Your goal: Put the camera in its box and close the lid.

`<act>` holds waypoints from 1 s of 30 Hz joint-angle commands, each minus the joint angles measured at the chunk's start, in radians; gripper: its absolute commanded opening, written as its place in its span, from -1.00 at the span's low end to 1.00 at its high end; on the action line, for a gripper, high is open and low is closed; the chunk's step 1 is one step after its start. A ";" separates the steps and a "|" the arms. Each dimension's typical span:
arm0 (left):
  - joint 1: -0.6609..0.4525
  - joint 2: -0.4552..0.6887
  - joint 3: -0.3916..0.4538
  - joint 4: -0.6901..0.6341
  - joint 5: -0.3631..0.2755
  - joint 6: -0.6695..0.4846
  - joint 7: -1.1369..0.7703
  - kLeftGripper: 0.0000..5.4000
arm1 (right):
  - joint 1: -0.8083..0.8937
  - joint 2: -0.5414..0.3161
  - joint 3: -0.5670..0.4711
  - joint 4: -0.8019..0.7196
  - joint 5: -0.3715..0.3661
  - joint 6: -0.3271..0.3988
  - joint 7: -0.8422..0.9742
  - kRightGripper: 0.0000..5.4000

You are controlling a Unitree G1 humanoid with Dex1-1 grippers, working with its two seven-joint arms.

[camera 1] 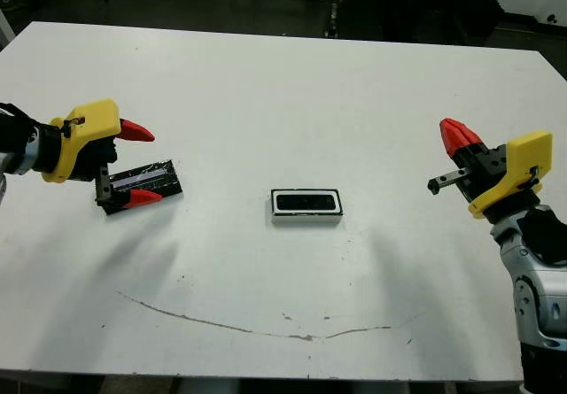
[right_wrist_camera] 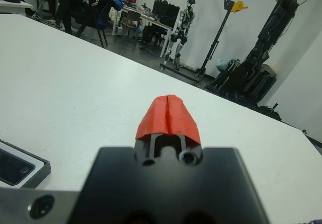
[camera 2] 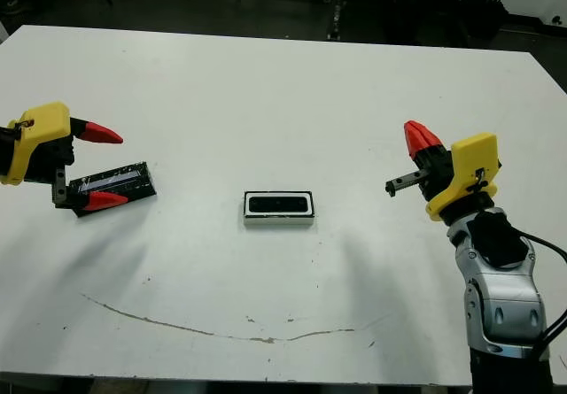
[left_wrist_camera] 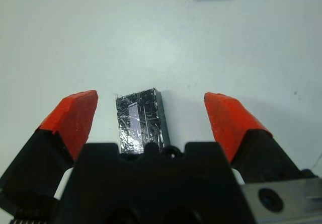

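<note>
While the camera [camera 1: 306, 203] already lies in the box [camera 1: 306, 218], the lid [camera 1: 142, 181] is not on.
The left gripper [camera 1: 140, 164] is spread wide around the lid; the right gripper [camera 1: 459, 136] is closed and empty.

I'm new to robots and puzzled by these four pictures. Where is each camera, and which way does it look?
Left and right eye views: on the head, looking down at the white table; both arms show.
Left wrist view: on the left hand, open around the glossy black rectangular lid.
Right wrist view: on the shut right hand, facing the room.
Shared: the white-lined box holding the black camera.
</note>
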 commanded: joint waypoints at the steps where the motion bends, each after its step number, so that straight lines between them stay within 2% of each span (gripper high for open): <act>1: 0.003 0.018 -0.014 0.029 0.025 -0.020 -0.009 1.00 | 0.009 -0.017 -0.002 -0.006 0.002 0.012 -0.005 -1.00; 11: -0.006 0.017 -0.028 0.101 0.084 -0.114 0.005 1.00 | 0.015 -0.019 -0.005 -0.016 0.014 0.033 -0.003 -1.00; 17: -0.004 0.019 -0.026 0.102 0.091 -0.078 -0.009 1.00 | 0.019 -0.028 -0.006 -0.013 0.017 0.024 0.007 -1.00; 21: -0.009 0.012 -0.029 0.125 0.089 -0.100 -0.020 1.00 | 0.019 -0.030 -0.006 -0.013 0.025 0.027 0.009 -1.00; 30: -0.061 0.010 -0.059 0.139 0.069 0.132 -0.146 1.00 | 0.021 -0.037 -0.007 -0.019 0.043 0.035 0.019 -1.00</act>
